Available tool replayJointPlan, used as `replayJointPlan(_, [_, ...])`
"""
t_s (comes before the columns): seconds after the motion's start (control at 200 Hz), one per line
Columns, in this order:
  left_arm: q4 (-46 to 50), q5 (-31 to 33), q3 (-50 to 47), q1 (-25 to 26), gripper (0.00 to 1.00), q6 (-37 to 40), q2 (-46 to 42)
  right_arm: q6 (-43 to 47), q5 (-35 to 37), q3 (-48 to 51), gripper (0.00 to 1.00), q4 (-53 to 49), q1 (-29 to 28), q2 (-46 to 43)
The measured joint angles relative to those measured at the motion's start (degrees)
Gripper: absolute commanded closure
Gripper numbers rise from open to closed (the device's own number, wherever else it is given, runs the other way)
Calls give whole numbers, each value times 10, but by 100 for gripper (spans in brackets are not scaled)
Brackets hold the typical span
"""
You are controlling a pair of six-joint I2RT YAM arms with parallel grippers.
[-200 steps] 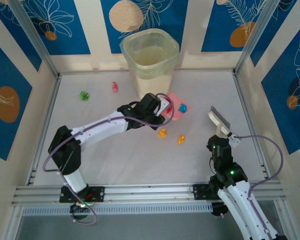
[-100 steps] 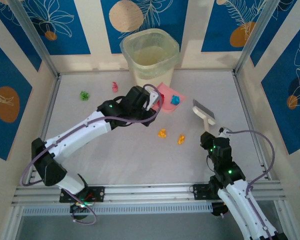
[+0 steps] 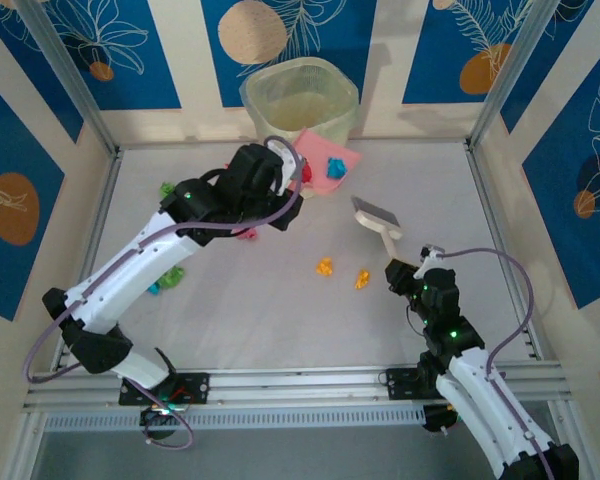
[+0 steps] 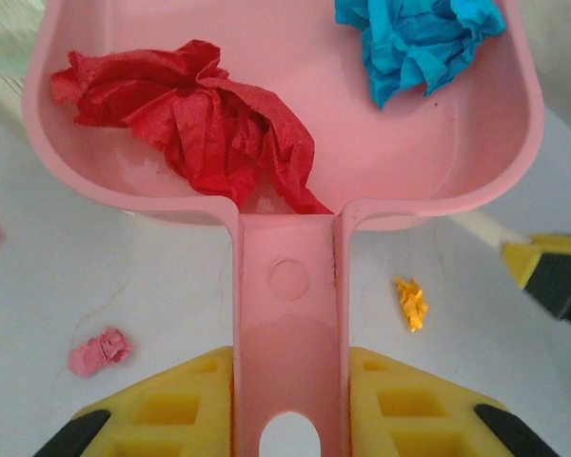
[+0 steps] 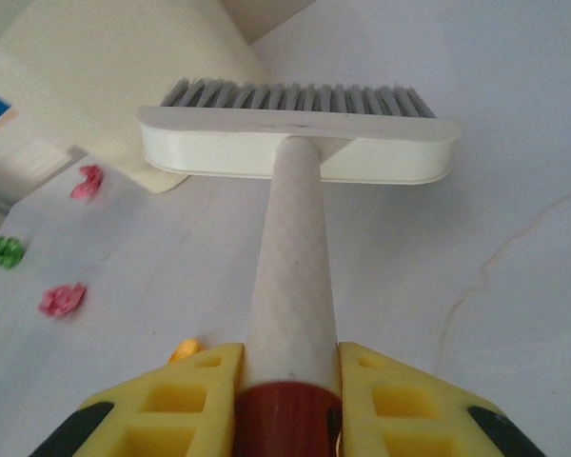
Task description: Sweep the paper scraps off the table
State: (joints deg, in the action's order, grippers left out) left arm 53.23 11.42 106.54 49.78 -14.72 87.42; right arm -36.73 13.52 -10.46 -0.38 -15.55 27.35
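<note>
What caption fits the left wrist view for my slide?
Left fingers grip the pink dustpan by its handle; a red scrap and a cyan scrap lie in it.

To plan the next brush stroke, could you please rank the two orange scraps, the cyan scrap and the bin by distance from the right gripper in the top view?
From the right gripper, holding the brush:
1. Right orange scrap, just left of it.
2. Left orange scrap, further left.
3. Cyan scrap, in the dustpan near the bin.
4. Bin, at the back wall.
</note>
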Motion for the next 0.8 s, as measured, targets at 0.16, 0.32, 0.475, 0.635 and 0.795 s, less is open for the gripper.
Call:
replayJointPlan(0.16, [35, 8, 132, -12, 100, -3, 56, 16, -37, 0, 100, 35, -8, 43])
replayJointPlan(0.32, [77, 3, 273, -38, 100, -5, 139, 24, -50, 0, 100, 45, -14, 63])
replayJointPlan(0.475, [105, -13, 391, -60, 100, -9, 217, 28, -52, 0, 100, 55, -17, 66])
replayJointPlan(0.635, [97, -38, 415, -87, 100, -19, 248, 29, -52, 0, 100, 60, -17, 73])
replayJointPlan(0.795, [67, -79, 417, -126, 100, -45, 273, 33, -52, 0, 100, 60, -21, 78])
